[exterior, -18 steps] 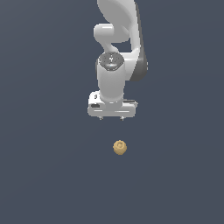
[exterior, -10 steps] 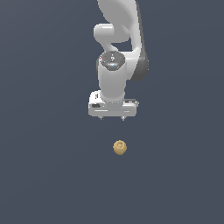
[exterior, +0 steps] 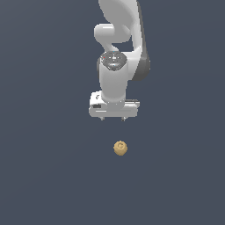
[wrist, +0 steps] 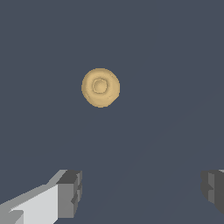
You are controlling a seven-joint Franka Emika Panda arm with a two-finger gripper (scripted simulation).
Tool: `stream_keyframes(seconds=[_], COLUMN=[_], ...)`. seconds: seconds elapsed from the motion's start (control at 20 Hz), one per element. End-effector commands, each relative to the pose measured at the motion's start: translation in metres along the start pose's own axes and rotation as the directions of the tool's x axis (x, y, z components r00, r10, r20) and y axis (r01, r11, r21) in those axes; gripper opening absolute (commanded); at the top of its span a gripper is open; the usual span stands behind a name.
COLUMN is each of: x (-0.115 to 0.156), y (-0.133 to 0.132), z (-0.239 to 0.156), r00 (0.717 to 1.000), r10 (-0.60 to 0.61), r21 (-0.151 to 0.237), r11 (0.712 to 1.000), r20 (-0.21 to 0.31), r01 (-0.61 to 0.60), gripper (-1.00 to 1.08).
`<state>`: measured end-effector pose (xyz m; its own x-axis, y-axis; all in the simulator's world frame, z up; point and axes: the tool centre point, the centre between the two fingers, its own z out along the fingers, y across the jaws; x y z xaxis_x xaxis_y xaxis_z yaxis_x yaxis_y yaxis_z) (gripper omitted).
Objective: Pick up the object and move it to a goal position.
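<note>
Tan object [exterior: 120, 148] lies apart from the spread gripper [exterior: 113, 118], seemingly unheld.

The object [exterior: 120, 148] is located below the gripper [exterior: 113, 119] in the exterior view, well apart, untouched.

tan-yellow ball [exterior: 120, 148] — faint ring mark, white end effector [exterior: 113, 118]
</note>
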<state>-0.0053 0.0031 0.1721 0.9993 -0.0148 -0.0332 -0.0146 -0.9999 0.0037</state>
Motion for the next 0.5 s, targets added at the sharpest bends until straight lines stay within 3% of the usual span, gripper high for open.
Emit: stream_keyframes(seconds=[0.0, 0.45], x=[0.001, 0.019], y=[-0.001, -0.007], z=[0.001, 0.013], r00=[1.000, 0.991], r10=[-0.010, -0.136], r21=[-0.001, -0.008], r11=[1.000, 0.991], r20=[0.000, -0.004], r01=[0.010, 0.136], gripper=[1.00, 1.00])
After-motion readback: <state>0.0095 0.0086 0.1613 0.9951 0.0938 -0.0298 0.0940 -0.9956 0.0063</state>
